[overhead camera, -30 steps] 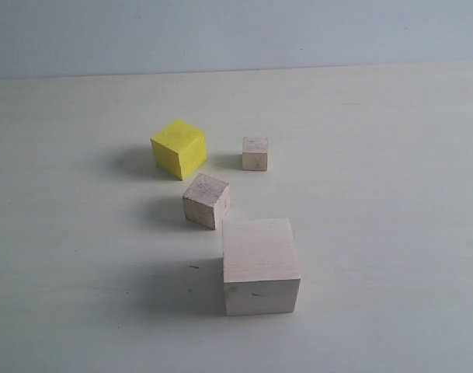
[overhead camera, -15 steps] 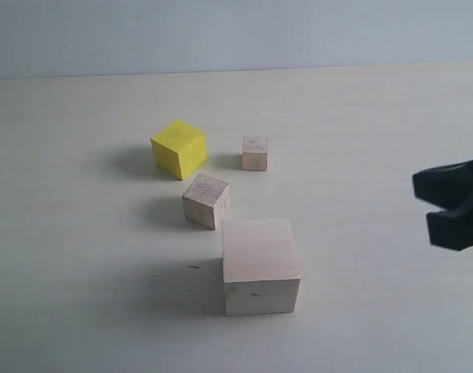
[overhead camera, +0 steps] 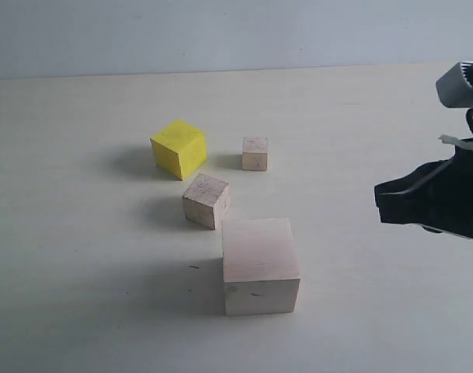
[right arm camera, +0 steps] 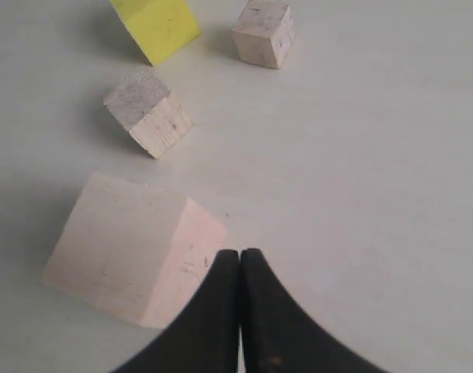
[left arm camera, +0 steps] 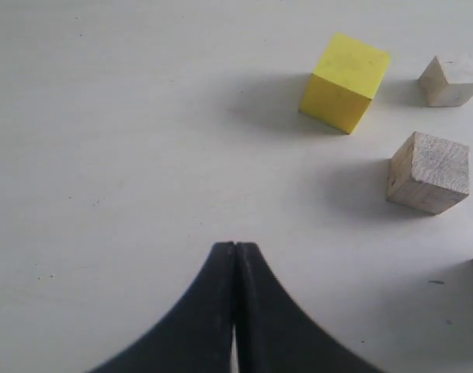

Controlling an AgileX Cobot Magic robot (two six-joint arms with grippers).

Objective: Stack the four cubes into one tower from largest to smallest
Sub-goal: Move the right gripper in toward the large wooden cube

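Pale, matte counter [overhead camera: 81, 311], a plain light wall [overhead camera: 220, 31] beyond its far edge. Nothing on it but the four cubes.

Nearest the near edge, about midway along it: large pale wood cube [overhead camera: 261, 264], flat on the counter, top bare. Just behind it, toward the left edge: smaller bare wood cube [overhead camera: 206, 200], turned a little, close to the big one's far corner but apart from it. Farther back: yellow cube [overhead camera: 179, 148], also turned. Beside it, toward the right edge with a clear gap between: smallest bare wood cube [overhead camera: 255, 153].

Progress: none that I can see. All four sit singly on the counter and no tower is begun. The base could serve where it stands. Left to do, by my reckoning: yellow onto the large cube, then the smaller one, then the smallest.

My right pincer [right arm camera: 240, 256]: jaws pressed fully together, nothing held. It is over the right side of the counter, well apart from the large cube, which is the closest cube ahead of its tips; the other three lie beyond. Height above the counter I cannot judge.

My left pincer [left arm camera: 234, 247]: likewise closed tight and empty, outside the exterior view. The yellow cube and both small ones lie ahead of it, well apart.
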